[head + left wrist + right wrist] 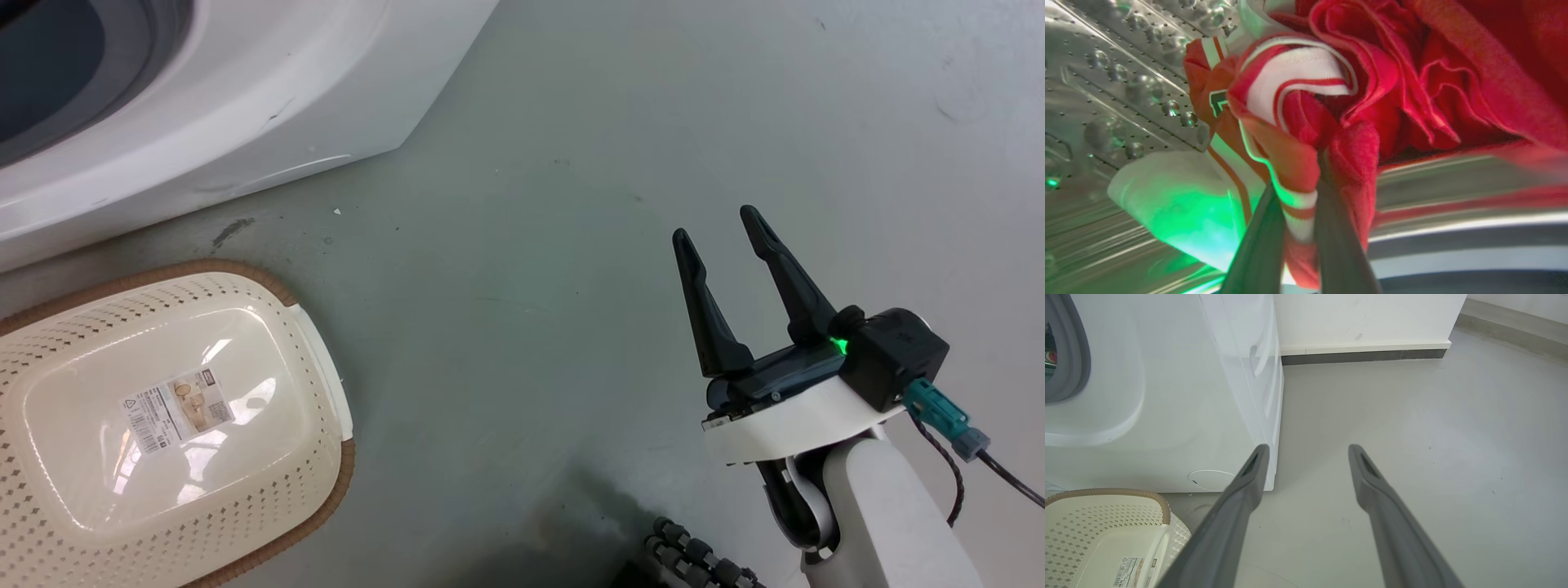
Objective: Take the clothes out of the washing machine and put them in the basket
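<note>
clothes (1363, 81) fill the upper centre, their striped fold clamped in the left gripper (1298, 196) below; right gripper (717, 224) spread apart, lower right.

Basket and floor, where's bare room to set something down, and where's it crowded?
The basket is empty. Bare floor lies between it and the right gripper, and beside the washing machine. Crowded: the drum, where the left gripper pinches the striped garment beside the bunched red garment.

Basket (318, 482) cut by left edge; left fingers (1259, 253) tips buried in clothes (1372, 81).
</note>
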Available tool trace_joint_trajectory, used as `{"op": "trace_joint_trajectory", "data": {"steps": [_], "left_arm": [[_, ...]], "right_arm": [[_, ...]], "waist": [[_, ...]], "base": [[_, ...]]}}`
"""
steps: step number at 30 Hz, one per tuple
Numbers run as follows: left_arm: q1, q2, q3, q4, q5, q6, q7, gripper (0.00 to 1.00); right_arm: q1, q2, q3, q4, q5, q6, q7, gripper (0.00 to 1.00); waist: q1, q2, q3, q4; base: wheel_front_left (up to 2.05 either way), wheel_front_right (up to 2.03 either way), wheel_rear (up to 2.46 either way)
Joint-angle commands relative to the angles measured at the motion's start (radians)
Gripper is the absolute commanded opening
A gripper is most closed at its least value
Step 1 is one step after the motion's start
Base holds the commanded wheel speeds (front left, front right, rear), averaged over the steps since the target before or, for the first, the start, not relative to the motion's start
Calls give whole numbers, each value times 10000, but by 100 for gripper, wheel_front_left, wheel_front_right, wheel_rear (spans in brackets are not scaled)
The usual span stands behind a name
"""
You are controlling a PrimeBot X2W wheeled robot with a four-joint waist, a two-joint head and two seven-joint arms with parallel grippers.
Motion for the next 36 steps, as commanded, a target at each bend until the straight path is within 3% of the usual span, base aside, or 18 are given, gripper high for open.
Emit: {"op": "trace_joint_trajectory", "data": {"steps": [1, 8, 14, 15, 18, 26, 36], "left_arm": [[272, 139, 16, -107, 24, 115, -114, 0], [722, 233, 212, -831, 161, 757, -1727, 0], [1338, -144, 447, -719, -8, 1173, -3540, 0], [1740, -411, 594, -502, -154, 1373, -4557, 0], [2265, -709, 835, -131, -446, 1511, -5539, 0], [3428, -1436, 1261, 998, -1132, 1319, -7656, 0], [4066, -2460, 960, 2377, -1249, 844, -8966, 0]], "right_arm": [[-151, 20, -30, -13, 58, -7, -18, 100], [-105, 20, -71, 119, 20, -7, -20, 100], [12, 20, -243, 218, -174, -7, -19, 100], [175, 20, -330, 301, -279, -7, -19, 100], [308, 19, -414, 420, -370, -7, -19, 100], [779, 17, -716, 745, -608, -7, -19, 100], [1092, 17, -1009, 1144, -800, -7, -19, 100]], "waist": [[-1, 0, -34, -10], [-1, 0, -366, 2], [-1, 0, -939, 94], [-1, 0, -1315, 150], [-1, 0, -1730, 199], [-1, 0, -2899, 457], [-1, 0, -3859, 846]], "base": [[0, 0, 0], [0, 0, 0], [0, 0, 0], [0, 0, 0], [0, 0, 0], [0, 0, 0], [0, 0, 0]]}}
